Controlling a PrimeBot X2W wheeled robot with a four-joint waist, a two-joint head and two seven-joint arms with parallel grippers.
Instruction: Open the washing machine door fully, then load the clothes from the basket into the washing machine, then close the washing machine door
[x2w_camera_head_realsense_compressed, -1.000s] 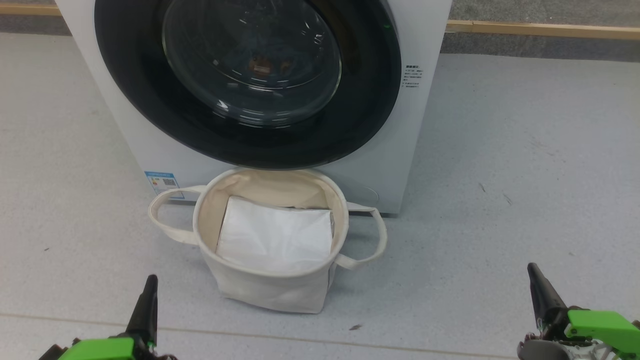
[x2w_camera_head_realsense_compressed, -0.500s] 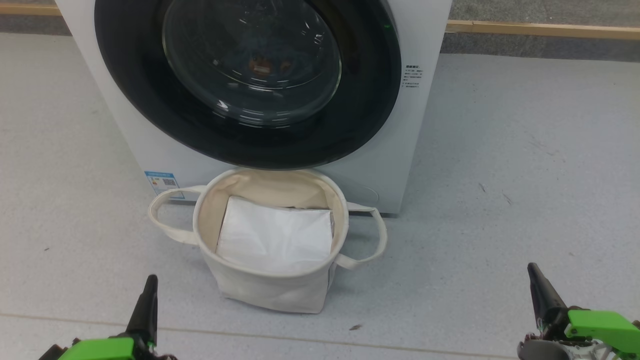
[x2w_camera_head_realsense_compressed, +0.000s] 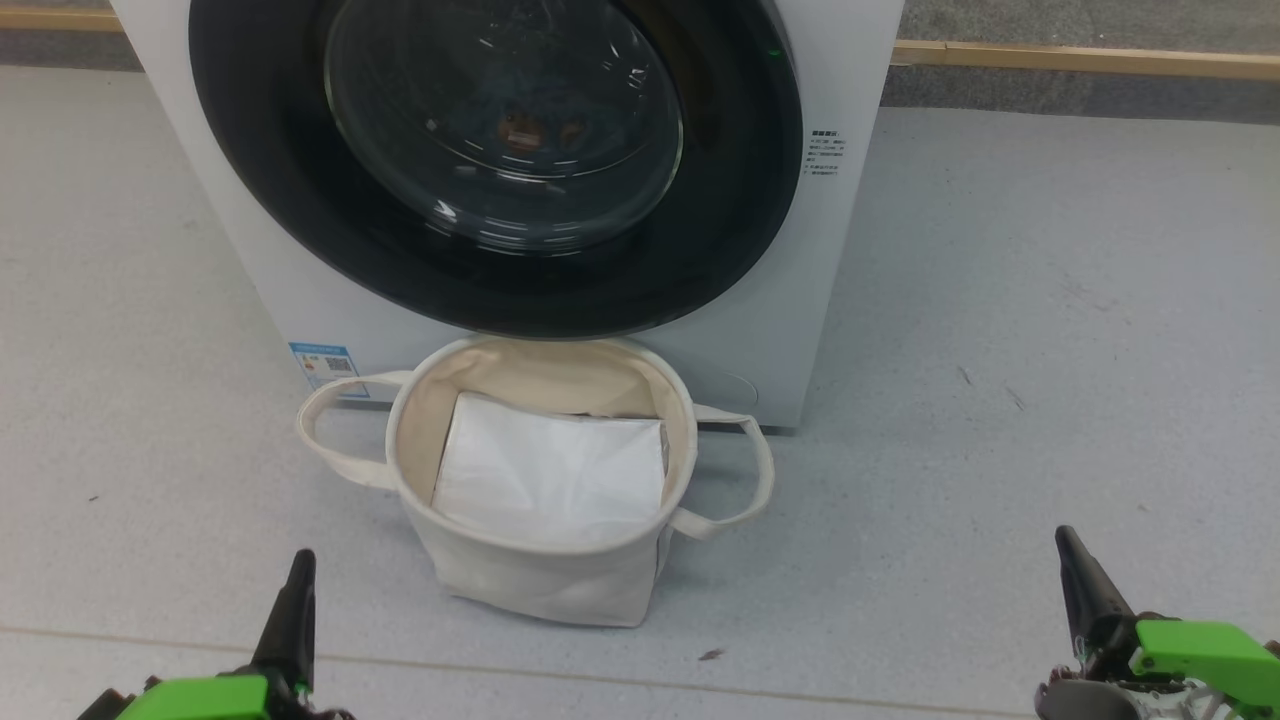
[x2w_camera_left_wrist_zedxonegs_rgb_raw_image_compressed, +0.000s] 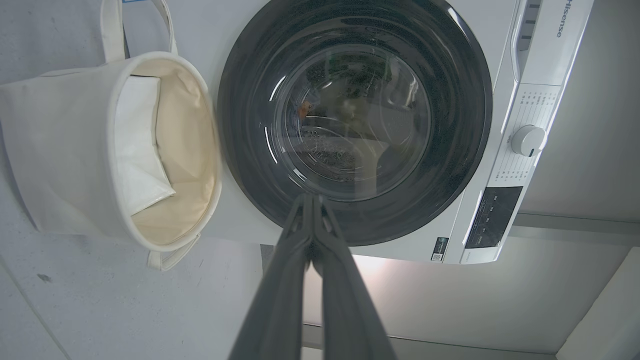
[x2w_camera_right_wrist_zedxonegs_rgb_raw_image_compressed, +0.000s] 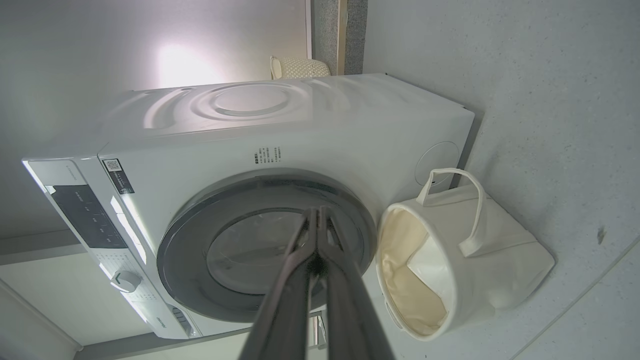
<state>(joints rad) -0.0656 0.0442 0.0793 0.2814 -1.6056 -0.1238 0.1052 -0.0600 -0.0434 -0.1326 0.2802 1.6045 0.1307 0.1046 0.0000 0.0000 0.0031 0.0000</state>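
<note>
The white washing machine (x2w_camera_head_realsense_compressed: 850, 250) stands ahead of me. Its washing machine door (x2w_camera_head_realsense_compressed: 300, 220) lies flush against the front, black rim around the glass bowl. Behind the glass a small orange-brown patch (x2w_camera_head_realsense_compressed: 530, 130) shows dimly, and I cannot tell whether it is the clothes. The cream basket (x2w_camera_head_realsense_compressed: 540, 585) sits on the floor right below the door and touches the machine, with a flat white sheet (x2w_camera_head_realsense_compressed: 550, 475) in it. My left gripper (x2w_camera_head_realsense_compressed: 300, 565) and right gripper (x2w_camera_head_realsense_compressed: 1066, 545) hang low on either side of the basket, well short of it, both shut on nothing.
Grey floor spreads to both sides of the machine. A wooden skirting strip (x2w_camera_head_realsense_compressed: 1080, 60) runs along the back wall. The left wrist view shows the machine's control dial (x2w_camera_left_wrist_zedxonegs_rgb_raw_image_compressed: 527, 141) and dark display panel (x2w_camera_left_wrist_zedxonegs_rgb_raw_image_compressed: 492, 217). A woven bin (x2w_camera_right_wrist_zedxonegs_rgb_raw_image_compressed: 297, 66) stands behind the machine.
</note>
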